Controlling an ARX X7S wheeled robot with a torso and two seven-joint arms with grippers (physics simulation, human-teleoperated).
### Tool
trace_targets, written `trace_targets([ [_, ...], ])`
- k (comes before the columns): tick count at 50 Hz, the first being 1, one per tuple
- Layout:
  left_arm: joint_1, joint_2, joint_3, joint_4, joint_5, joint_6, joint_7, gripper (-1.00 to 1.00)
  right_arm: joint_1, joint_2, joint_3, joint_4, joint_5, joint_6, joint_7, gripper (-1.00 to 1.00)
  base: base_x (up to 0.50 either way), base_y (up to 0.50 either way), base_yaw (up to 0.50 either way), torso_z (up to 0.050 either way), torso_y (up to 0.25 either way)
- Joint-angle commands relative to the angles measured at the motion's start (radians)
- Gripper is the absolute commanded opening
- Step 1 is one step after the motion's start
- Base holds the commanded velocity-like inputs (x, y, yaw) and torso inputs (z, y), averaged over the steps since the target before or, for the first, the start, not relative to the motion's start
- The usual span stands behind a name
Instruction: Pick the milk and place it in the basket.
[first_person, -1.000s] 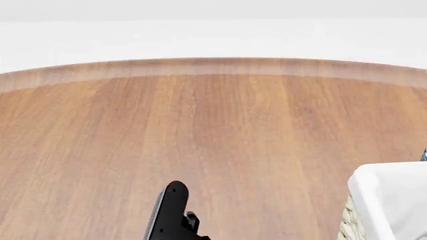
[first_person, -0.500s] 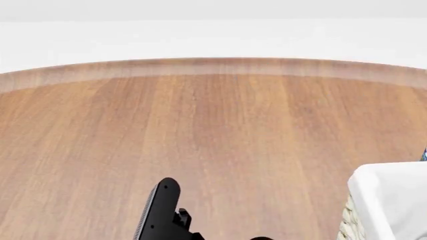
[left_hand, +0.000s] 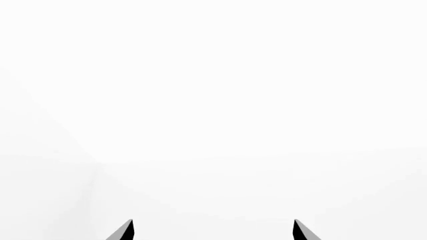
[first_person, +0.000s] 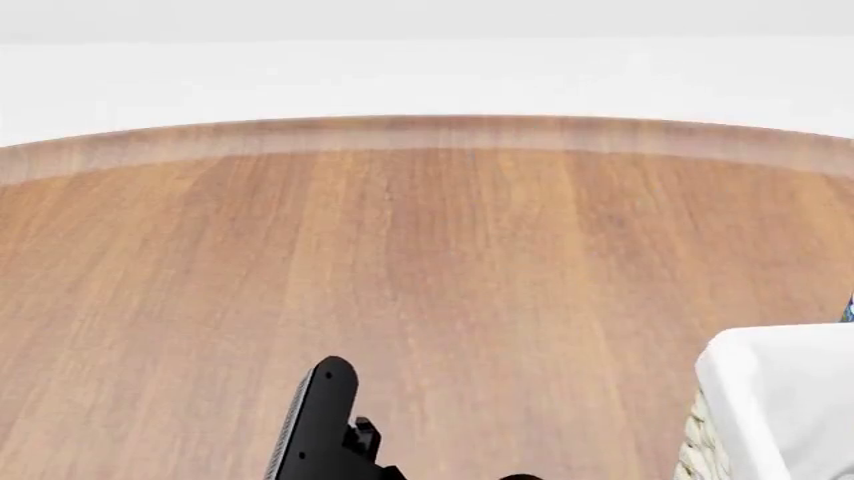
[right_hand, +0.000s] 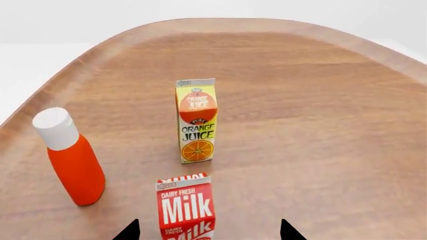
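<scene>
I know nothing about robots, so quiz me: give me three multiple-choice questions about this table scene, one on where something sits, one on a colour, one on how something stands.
1. In the right wrist view, what stands between the tips of the right gripper?
A. the milk carton
B. the orange juice carton
C. the orange bottle

2. What colour is the cap of the orange bottle?
A. black
B. white
C. green

3. How does the orange juice carton stand on the table?
A. lying on its side
B. upside down
C. upright

Answers:
1. A, the red milk carton shows right between the two dark fingertips, which stand apart on either side of it.
2. B, the cap is plain white above the orange body.
3. C, its gable top points up and its lettering reads the right way.
</scene>
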Motion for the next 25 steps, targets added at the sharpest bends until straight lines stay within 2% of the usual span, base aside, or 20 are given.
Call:
trace_targets([
  [1, 0.001, -0.002, 0.002, -0.001, 0.000, 0.003, -0.001, 1.00, 0.001, 0.000, -0.001, 0.000, 0.001, -0.001, 0.001, 1.00, 0.00, 0.00, 0.00, 0.000, 0.000],
  [25, 0.003, -0.004, -0.002, -0.004, -0.001, 0.012, -0.005, 1.00, 0.034, -0.107, -0.066, 0.216, -0.019, -0.030, -0.135, 1.00, 0.00, 0.00, 0.00, 0.000, 0.000],
])
